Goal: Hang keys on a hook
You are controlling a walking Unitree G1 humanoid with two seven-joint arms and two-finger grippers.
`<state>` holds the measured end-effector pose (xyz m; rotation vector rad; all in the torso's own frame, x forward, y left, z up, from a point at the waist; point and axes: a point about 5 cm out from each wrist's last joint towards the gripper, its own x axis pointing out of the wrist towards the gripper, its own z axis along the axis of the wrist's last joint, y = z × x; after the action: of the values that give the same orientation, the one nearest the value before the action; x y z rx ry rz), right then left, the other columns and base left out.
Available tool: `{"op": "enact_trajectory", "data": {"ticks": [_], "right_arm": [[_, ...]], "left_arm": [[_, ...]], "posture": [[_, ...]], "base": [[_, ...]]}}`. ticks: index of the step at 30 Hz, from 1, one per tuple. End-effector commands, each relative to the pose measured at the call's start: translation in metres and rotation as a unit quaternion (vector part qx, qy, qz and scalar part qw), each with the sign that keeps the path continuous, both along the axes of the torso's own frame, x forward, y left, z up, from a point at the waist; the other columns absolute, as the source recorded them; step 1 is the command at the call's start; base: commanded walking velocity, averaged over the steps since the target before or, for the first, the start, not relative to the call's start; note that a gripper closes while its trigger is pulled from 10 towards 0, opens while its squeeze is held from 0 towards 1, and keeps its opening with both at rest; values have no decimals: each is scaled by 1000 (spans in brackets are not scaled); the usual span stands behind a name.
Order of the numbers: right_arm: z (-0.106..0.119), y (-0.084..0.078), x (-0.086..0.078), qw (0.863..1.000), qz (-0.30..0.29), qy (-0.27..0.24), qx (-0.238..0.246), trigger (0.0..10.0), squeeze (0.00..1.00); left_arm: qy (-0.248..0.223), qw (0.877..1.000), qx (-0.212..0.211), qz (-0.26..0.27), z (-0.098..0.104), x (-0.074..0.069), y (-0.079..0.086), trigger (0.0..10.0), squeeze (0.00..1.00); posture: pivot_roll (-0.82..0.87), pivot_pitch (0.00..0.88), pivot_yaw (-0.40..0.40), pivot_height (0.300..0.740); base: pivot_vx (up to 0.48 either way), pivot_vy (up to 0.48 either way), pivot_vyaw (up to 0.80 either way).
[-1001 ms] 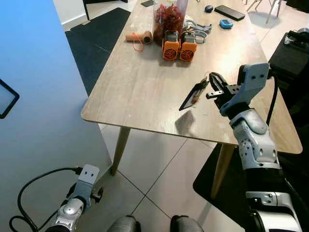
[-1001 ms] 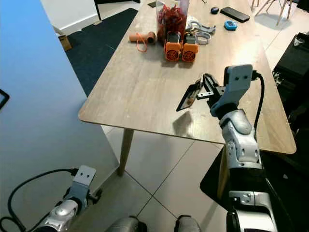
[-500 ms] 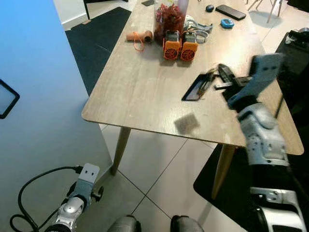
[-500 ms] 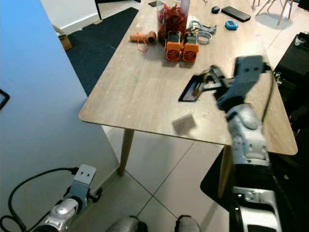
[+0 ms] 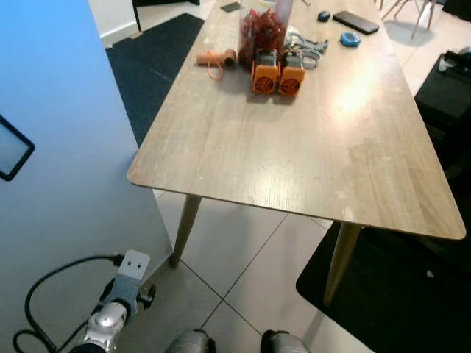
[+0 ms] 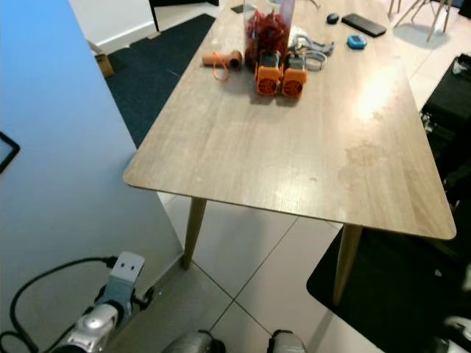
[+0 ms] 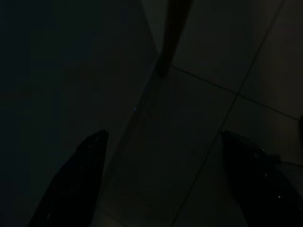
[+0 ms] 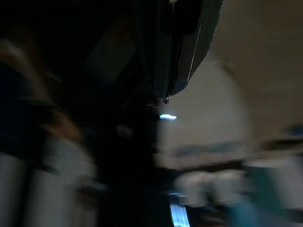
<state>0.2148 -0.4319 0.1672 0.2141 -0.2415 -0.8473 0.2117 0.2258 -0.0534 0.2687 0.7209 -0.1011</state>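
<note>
Left arm: I see it hanging idle low by the blue wall [image 5: 51, 147], its wrist [image 5: 118, 294] above the tiled floor [image 5: 235, 250].
Left gripper [image 7: 165, 189]: my wrist feed is very dark, but the two black fingers [image 7: 75, 179] stand wide apart over the tiles.
Right gripper: the wrist feed is heavily blurred; I cannot tell how its jaws stand.
Keys: a dark flat tag [image 8: 182, 45] hangs close before the right wrist camera (likely the key fob, too smeared to be sure).
Table [image 5: 316, 154]: wooden, with two orange devices [image 5: 278, 73], a red-filled jar [image 5: 259, 29] just behind them, a phone [image 5: 356, 21] at the far end.
</note>
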Motion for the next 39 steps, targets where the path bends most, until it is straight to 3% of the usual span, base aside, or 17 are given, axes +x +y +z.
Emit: {"op": "enact_trajectory", "data": {"ticks": [1, 5, 9, 10, 11, 12, 15, 17, 20, 21, 25, 33, 35, 36, 37, 38, 39], "right_arm": [[-25, -13, -25, 997, -56, 6, 47, 0, 0], [-75, -14, -55, 986, -102, 49, 123, 0, 0], [-113, 4, -62, 978, -87, 106, 160, 0, 0], [-136, 21, -62, 970, -67, 138, 187, 0, 0], [-174, 58, -60, 952, -19, 195, 237, 0, 0], [-186, 73, -58, 944, 2, 215, 249, 0, 0], [-196, 88, -55, 937, 27, 237, 255, 0, 0], [-213, 119, -51, 922, 67, 266, 274, 0, 0], [-220, 133, -50, 914, 84, 278, 283, 0, 0], [-230, 157, -46, 901, 118, 294, 298, 0, 0], [-238, 175, -46, 888, 148, 310, 305, 0, 0], [-245, 187, -53, 877, 160, 332, 309, 0, 0], [-247, 192, -52, 873, 171, 336, 310, 431, 0], [-247, 194, -52, 871, 176, 338, 311, 431, 0], [-248, 197, -51, 867, 186, 340, 313, 3843, 0], [-248, 197, -51, 867, 186, 340, 313, 3843, 0], [-249, 202, -49, 860, 203, 347, 313, 10000, 0]], "left_arm": [[5, 1000, -8, 15, -4, -5, -1, 10000, 227], [5, 1000, -9, 23, -4, -6, 0, 10000, 231], [7, 1000, -8, 27, -5, -8, 1, 10000, 227], [9, 1000, -7, 29, -6, -8, 0, 10000, 227], [12, 999, -7, 31, -7, -9, -3, 10000, 227], [13, 999, -7, 29, -8, -8, -5, 10000, 227], [13, 1000, -7, 26, -8, -8, -7, 10000, 231], [13, 1000, -8, 23, -8, -6, -10, 10000, 231], [12, 1000, -8, 23, -7, -6, -11, 10000, 231], [11, 1000, -10, 21, -7, -4, -11, 10000, 227], [15, 1000, -11, 13, -6, -2, -13, 10000, 224], [23, 1000, -9, 11, -7, -1, -14, 10000, 204], [25, 1000, -9, 10, -7, 1, -16, 10000, 35], [27, 1000, -10, 9, -7, 1, -16, 10000, 35], [29, 999, -15, 11, -7, 2, -17, 10000, 0], [29, 999, -15, 11, -7, 2, -17, 10000, 0], [32, 999, -22, 13, -7, 2, -17, 10000, 0]], "posture": [[42, 69, -24, 740], [40, 60, -27, 740], [39, 52, -27, 740], [39, 52, -27, 740], [34, 49, -21, 740], [34, 47, -17, 740], [38, 47, -18, 740], [46, 49, -19, 740], [51, 51, -20, 740], [59, 56, -20, 740], [59, 58, -17, 740], [49, 44, -6, 740], [39, 37, 1, 740], [39, 37, 1, 740], [31, 34, 5, 740], [31, 34, 5, 740], [24, 20, 11, 740]], "base": [[0, 0, 0], [0, 0, 0], [0, 0, 0], [0, 0, 0], [0, 0, 0], [0, 0, 0], [0, 0, 0], [0, 0, 0], [0, 0, 0], [0, 0, 0], [0, 0, 0], [0, 0, 0], [0, 0, 0], [0, 0, 0], [0, 0, 0], [0, 0, 0], [0, 0, 0]]}}
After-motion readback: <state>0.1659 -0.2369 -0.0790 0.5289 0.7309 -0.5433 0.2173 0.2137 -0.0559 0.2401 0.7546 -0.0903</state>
